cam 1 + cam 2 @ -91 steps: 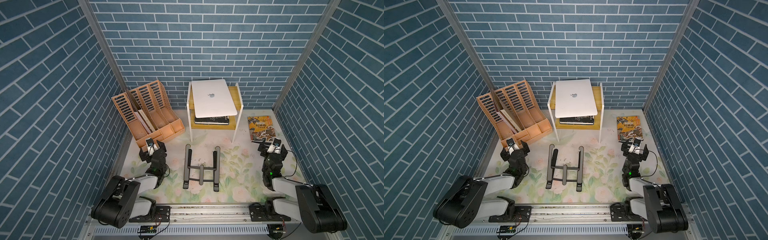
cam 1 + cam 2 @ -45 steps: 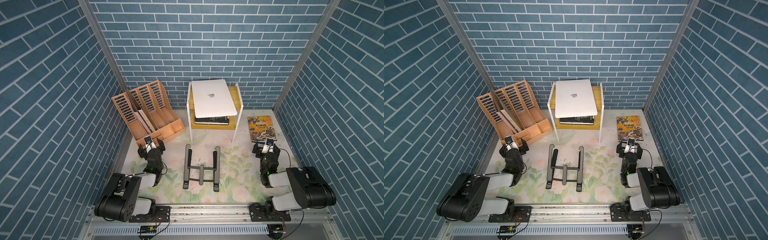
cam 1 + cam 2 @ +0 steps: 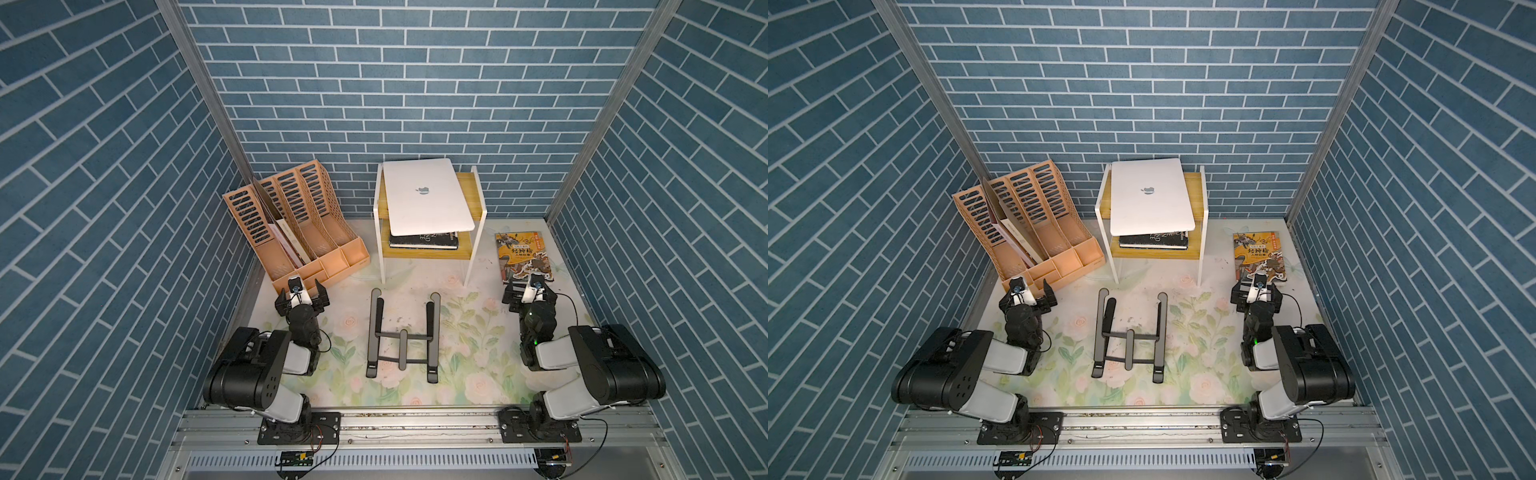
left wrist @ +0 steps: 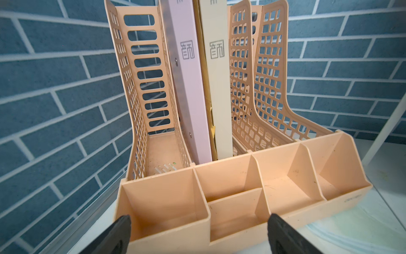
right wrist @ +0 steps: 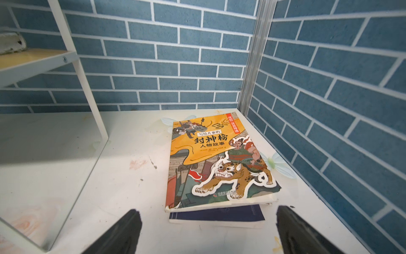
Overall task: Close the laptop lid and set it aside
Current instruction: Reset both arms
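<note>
The laptop (image 3: 426, 201) (image 3: 1150, 195) lies flat on top of the small white shelf (image 3: 473, 249) at the back, well beyond both arms. The laptop lid (image 3: 419, 183) is down on the base, silver with the dark apple logo facing up. My left gripper (image 3: 301, 293) (image 3: 1027, 296) (image 4: 198, 220) is open and empty, low over the mat in front of the peach file organiser. My right gripper (image 3: 528, 291) (image 3: 1257, 293) (image 5: 208, 212) is open and empty, just short of the near edge of a stack of books.
A peach file organiser (image 3: 291, 224) (image 4: 241, 198) holds folders at the back left. A black folding stand (image 3: 403, 334) lies mid-mat. An orange illustrated book (image 3: 521, 255) (image 5: 219, 162) lies on a dark blue one (image 5: 217, 214) at the back right. A black book (image 3: 424, 240) rests on the lower shelf.
Both arms have come down a little. The right gripper has shifted a little to the left. The laptop has not moved, and both grippers have stayed open.
</note>
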Robot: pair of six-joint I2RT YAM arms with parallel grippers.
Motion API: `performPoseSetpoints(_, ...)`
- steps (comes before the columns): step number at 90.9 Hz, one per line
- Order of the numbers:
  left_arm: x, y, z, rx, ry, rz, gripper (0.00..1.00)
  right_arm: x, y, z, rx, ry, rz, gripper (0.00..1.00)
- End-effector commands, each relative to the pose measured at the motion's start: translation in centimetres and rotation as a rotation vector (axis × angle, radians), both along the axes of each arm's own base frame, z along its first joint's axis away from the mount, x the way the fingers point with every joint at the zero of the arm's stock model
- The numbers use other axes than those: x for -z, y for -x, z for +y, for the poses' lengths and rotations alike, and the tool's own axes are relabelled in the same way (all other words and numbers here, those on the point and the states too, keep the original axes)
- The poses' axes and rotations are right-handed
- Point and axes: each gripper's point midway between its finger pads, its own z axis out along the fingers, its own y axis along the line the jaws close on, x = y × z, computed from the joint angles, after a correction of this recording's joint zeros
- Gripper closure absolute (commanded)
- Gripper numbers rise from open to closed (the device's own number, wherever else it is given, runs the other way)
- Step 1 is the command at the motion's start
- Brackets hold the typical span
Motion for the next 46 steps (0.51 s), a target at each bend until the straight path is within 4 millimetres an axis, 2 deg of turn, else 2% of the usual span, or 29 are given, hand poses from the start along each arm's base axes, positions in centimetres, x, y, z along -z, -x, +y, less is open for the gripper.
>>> performPoseSetpoints(1, -0.4, -0.65, -0.12, 0.021, 0.018, -0.013, 0.0, -0.42, -0.12, -0.1, -0.008, -0.002, -0.023, 0.0)
performPoseSetpoints(46, -0.77, -0.39, 0.19, 0.003, 0.019, -0.034, 0.0, -0.73, -0.11, -0.1, -0.01, -0.004, -0.033, 0.0)
